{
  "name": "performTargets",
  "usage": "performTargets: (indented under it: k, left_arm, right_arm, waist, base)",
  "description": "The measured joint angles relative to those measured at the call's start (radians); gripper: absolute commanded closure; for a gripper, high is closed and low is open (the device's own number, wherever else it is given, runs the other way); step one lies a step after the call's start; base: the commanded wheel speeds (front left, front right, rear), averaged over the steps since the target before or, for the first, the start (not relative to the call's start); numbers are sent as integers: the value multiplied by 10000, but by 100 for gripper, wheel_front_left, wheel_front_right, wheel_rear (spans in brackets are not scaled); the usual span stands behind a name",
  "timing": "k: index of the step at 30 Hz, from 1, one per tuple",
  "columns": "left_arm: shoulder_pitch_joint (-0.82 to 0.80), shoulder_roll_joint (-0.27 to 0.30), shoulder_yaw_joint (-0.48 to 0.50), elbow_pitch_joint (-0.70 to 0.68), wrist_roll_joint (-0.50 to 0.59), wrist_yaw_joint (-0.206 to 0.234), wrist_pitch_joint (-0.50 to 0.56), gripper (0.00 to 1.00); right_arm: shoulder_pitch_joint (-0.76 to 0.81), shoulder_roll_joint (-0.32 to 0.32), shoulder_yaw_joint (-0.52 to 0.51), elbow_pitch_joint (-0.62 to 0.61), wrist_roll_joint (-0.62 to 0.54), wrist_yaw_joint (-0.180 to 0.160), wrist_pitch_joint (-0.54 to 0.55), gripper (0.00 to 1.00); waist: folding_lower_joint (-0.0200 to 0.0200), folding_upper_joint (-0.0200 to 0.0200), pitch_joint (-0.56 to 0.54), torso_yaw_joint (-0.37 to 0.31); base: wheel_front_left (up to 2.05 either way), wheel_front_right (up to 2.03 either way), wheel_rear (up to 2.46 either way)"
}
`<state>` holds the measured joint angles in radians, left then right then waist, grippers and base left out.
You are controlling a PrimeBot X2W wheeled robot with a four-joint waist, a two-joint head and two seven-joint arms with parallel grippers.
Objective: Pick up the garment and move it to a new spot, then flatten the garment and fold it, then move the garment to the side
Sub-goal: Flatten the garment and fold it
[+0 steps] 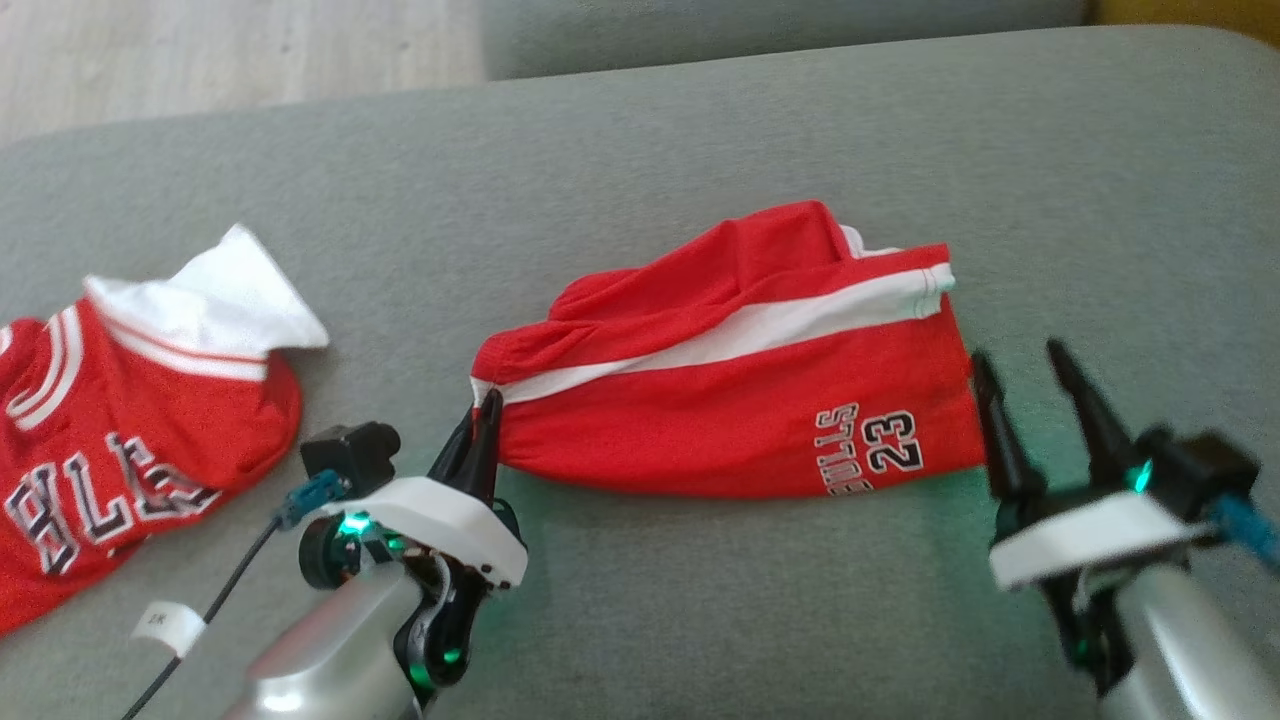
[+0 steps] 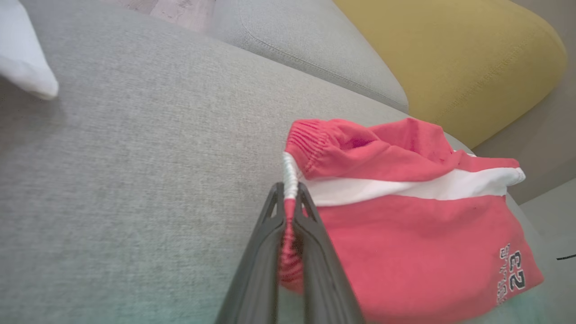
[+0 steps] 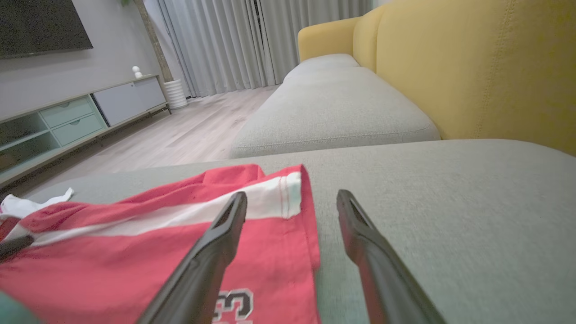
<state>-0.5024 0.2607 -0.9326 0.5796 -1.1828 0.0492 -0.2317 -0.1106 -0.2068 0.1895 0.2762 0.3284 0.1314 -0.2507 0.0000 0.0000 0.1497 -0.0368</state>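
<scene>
Our left hand (image 1: pixel 487 408) pinches the soft, floppy shorts (image 1: pixel 720 420) by the waistband (image 2: pixel 290 180), and our spread right hand (image 1: pixel 1017 357) should grab the hem (image 3: pixel 310 216) beside it.

Right end effector (image 3: pixel 292 195), fingers apart, straddles hem of red shorts (image 3: pixel 90 270).

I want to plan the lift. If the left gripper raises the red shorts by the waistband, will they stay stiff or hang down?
Probably they hang limp: the red shorts lie in soft folds on the sofa cushion. They look thin, so likely light. Held at one corner by the left gripper, the far leg would likely drag.
</scene>
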Motion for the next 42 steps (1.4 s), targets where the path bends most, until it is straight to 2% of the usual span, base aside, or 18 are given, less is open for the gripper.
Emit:
performTargets:
  k: [2, 10, 21, 22, 23, 28, 32, 37, 38, 42]
  left_arm:
    - [-1, 17, 12, -40, 86, 38, -19, 100]
    - [-27, 6, 123, -100, 222, 46, -84, 100]
    - [-119, -155, 127, -50, 336, 25, -86, 100]
    - [-138, -173, 127, -46, 368, 23, -86, 100]
    - [-161, -184, 125, -38, 399, 21, -86, 100]
    - [-294, -203, 128, 12, 405, -75, -86, 100]
    - [-809, -194, 130, -69, 823, -291, -88, 100]
    - [-3521, -424, 336, -464, 1645, -416, -115, 100]
    - [-4876, -677, 364, -470, 1918, -510, -56, 100]
    - [-7215, -1411, 619, 52, 2372, -794, 15, 100]
  right_arm:
    - [-597, -197, 63, 510, 391, 0, -2, 0]
    - [-2027, -882, 1563, 1898, 1743, 0, 0, 0]
    - [-3244, -1267, 3179, 3131, 3003, 0, 0, 0]
    - [-3322, -1294, 3308, 3158, 3066, 0, 0, 36]
    - [-3389, -1338, 3494, 3154, 3137, 0, 0, 100]
    - [-3566, -1582, 4082, 2964, 3438, 0, 0, 100]
    - [-4014, -1831, 3012, 2439, 3269, 0, 2, 100]
    - [-5850, -2205, 1156, 1847, 2445, 0, 0, 100]
    - [-6835, -2359, 771, 1718, 2100, 0, -2, 100]
    - [-8827, -2773, 125, 1446, 1532, 0, -27, 100]
  waist:
    - [0, 0, 84, 206]
    - [0, 0, 391, 738]
    - [1, 0, 650, 1062]
    - [1, 0, 673, 1084]
    - [1, 0, 697, 1103]
    - [1, 0, 774, 1083]
    - [1, 0, 885, 898]
    - [2, 0, 1107, 482]
    - [2, 0, 1250, 263]
    - [3, 0, 1670, -119]
  base:
    - [0, 0, 0]
    - [0, 0, 0]
    - [0, 0, 0]
    - [0, 0, 0]
    - [0, 0, 0]
    - [0, 0, 0]
    - [0, 0, 0]
    - [0, 0, 0]
    - [0, 0, 0]
    - [0, 0, 0]
